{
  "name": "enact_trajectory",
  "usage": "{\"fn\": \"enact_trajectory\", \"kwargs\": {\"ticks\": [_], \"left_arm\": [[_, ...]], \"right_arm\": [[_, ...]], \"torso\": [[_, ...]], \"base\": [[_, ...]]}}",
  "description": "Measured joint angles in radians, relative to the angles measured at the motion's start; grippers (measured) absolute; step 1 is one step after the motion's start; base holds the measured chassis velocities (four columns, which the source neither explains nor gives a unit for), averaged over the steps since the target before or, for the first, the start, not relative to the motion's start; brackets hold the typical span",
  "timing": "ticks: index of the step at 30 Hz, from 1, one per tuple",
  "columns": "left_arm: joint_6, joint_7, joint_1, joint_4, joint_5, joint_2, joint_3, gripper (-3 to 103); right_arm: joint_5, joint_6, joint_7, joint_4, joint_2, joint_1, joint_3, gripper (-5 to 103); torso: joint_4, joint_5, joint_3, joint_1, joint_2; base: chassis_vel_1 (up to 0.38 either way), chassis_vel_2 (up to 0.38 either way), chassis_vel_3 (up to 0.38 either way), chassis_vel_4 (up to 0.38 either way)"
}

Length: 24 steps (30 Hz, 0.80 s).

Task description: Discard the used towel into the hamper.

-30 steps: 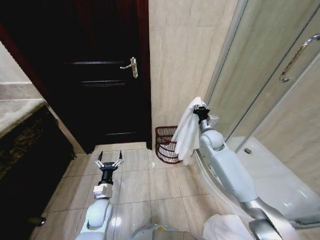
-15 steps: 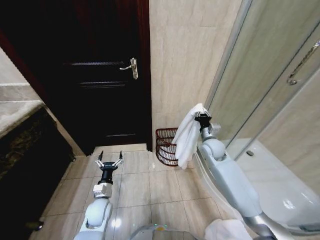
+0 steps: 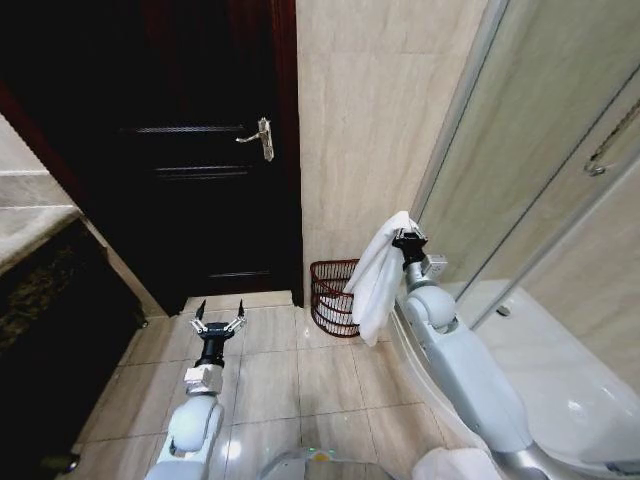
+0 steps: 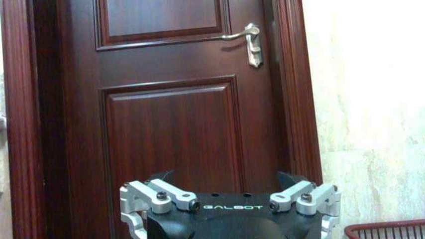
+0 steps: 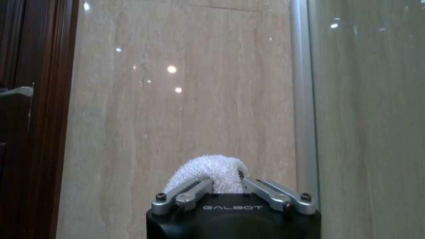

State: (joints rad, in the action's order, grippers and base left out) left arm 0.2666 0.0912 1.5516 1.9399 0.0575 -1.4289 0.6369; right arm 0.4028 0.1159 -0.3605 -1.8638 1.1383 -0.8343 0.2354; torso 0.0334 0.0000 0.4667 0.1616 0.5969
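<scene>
A white towel (image 3: 378, 272) hangs from my right gripper (image 3: 405, 238), which is shut on its top fold; the bunched towel (image 5: 209, 172) bulges between the fingers in the right wrist view. The towel drapes down just right of and above the hamper (image 3: 333, 297), a dark reddish-brown openwork basket on the floor against the tiled wall. A bit of the hamper's rim (image 4: 385, 229) appears in the left wrist view. My left gripper (image 3: 218, 325) hangs low over the floor tiles, open and holding nothing, facing the door.
A dark wooden door (image 3: 200, 160) with a silver handle (image 3: 262, 138) stands shut ahead. A glass shower enclosure (image 3: 540, 200) with a raised white base fills the right. A dark counter (image 3: 40, 300) runs along the left. Beige floor tiles (image 3: 300, 370) lie open between.
The whole view has shifted as the camera moved. My right gripper with the towel sits lower in the picture and closer over the hamper. The left arm holds its pose.
</scene>
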Motion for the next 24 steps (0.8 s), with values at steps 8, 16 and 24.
{"fn": "enact_trajectory", "kwargs": {"ticks": [8,16,24], "left_arm": [[0.001,-0.001,-0.005,-0.003,0.000,-0.002,-0.003,100],[0.002,-0.002,-0.010,-0.005,0.000,-0.004,-0.006,100],[0.003,-0.002,-0.012,-0.016,-0.007,-0.012,0.000,100]], "right_arm": [[0.002,0.006,-0.008,-0.038,-0.012,-0.027,0.003,2],[-0.001,0.014,-0.020,-0.065,-0.013,-0.048,0.000,2],[-0.008,0.030,-0.027,-0.071,-0.017,0.018,-0.024,2]], "torso": [[-0.0001,0.0000,0.000,0.000,0.000],[0.0000,0.0000,0.000,0.000,0.000],[-0.0004,0.0003,0.000,0.000,0.000]], "base": [[-0.049,0.041,0.052,-0.041],[-0.046,0.062,0.058,-0.053],[-0.013,0.008,0.011,-0.017]]}}
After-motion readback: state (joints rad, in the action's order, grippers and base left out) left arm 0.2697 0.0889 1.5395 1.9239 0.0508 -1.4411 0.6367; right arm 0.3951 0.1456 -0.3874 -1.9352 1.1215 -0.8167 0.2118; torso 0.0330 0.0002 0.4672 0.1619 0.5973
